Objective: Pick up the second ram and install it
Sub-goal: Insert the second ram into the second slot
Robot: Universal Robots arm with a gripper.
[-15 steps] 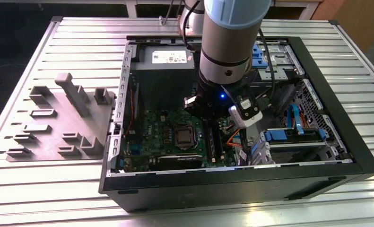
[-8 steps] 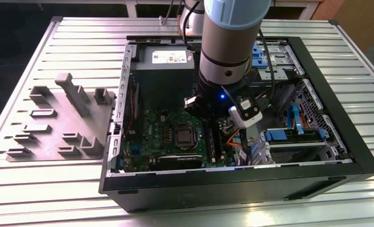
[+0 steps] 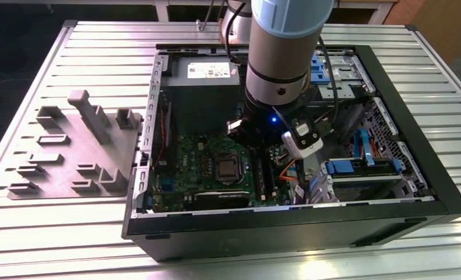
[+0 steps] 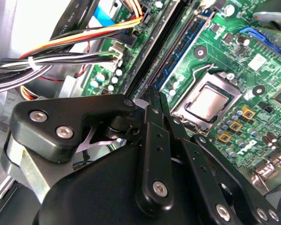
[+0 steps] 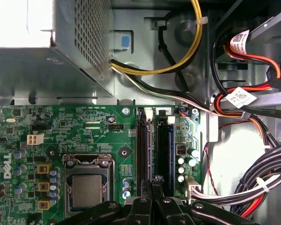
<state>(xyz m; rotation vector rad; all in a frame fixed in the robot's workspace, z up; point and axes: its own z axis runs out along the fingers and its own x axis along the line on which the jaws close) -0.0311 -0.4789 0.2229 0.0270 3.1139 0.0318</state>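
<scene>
1. Black gripper [image 4: 153, 93]: stands low inside the open case [image 3: 292, 230], over the board [image 5: 84, 126]; fingers narrow, tips drawn together
2. Ram [image 5: 148, 145]: judged to be the thin dark strip standing edge-on in the slot [image 5: 141, 140] directly under the tips; whether the tips pinch it or merely bear on it cannot be told
3. Neighbour slot [image 5: 163, 145]: blue-lined, seemingly empty, just beside the ram on the side towards the cables [image 5: 253, 178]; the processor [image 5: 86, 190] lies on the other side
4. Fixture [image 3: 74, 151]: grey, on the table [image 3: 98, 58] at the exterior view's left, well apart from the case
5. Step in hand: installation, apparently the seating stage, pickup done
6. Next move calls for: a straight push in line with the slot, ram kept upright, end latches free to close, cables untouched
</scene>
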